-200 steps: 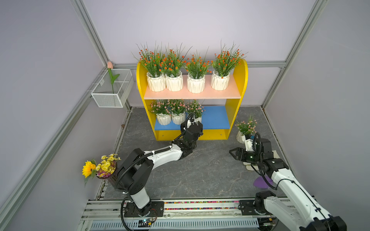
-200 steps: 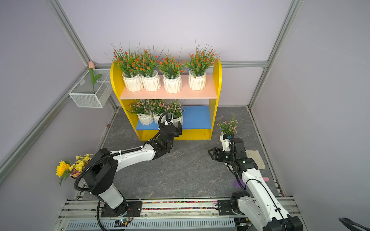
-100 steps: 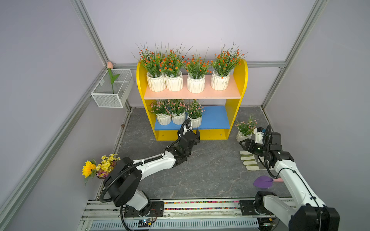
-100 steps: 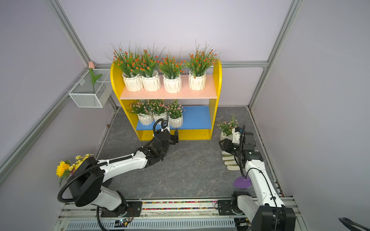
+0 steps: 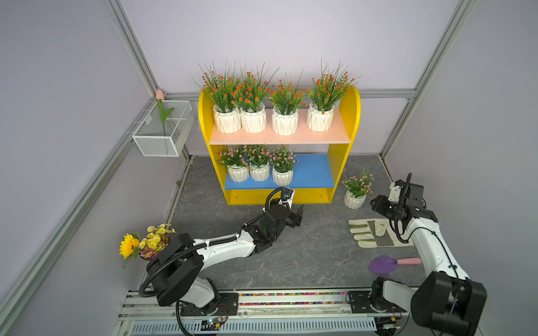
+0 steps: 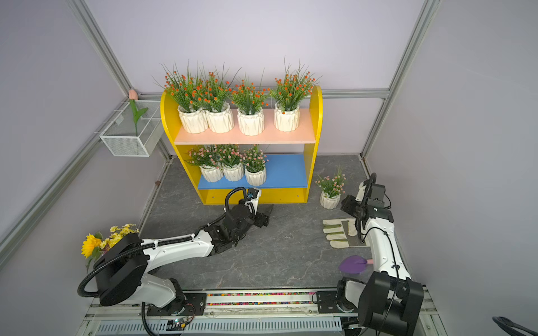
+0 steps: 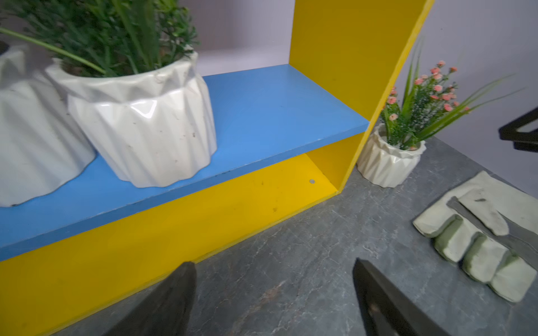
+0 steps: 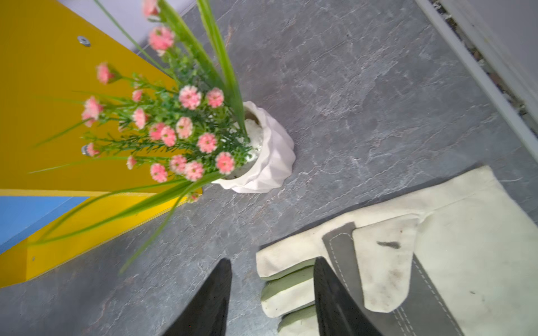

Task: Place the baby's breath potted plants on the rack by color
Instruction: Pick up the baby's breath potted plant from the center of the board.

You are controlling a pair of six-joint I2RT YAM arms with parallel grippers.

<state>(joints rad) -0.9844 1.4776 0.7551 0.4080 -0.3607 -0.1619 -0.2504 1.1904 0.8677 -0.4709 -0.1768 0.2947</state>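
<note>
The left gripper [image 7: 272, 263] let go
It backed off the rack [image 5: 352, 116], open; the right gripper [image 8: 272, 259], half open, neared the pink plant [image 5: 355, 193] beside it.

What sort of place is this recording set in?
Likely a staged robot test booth: lilac wall panels in aluminium framing, two arms on a front rail, and a yellow two-tier rack of potted plants.

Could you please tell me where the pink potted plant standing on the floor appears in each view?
In a top view: the pink potted plant on the floor beside the rack's yellow side panel.
In a top view: the plant, same spot.
Left wrist: the plant beyond the panel's corner.
Right wrist: the plant beside the panel.
Shared landmark: the work glove.
</note>
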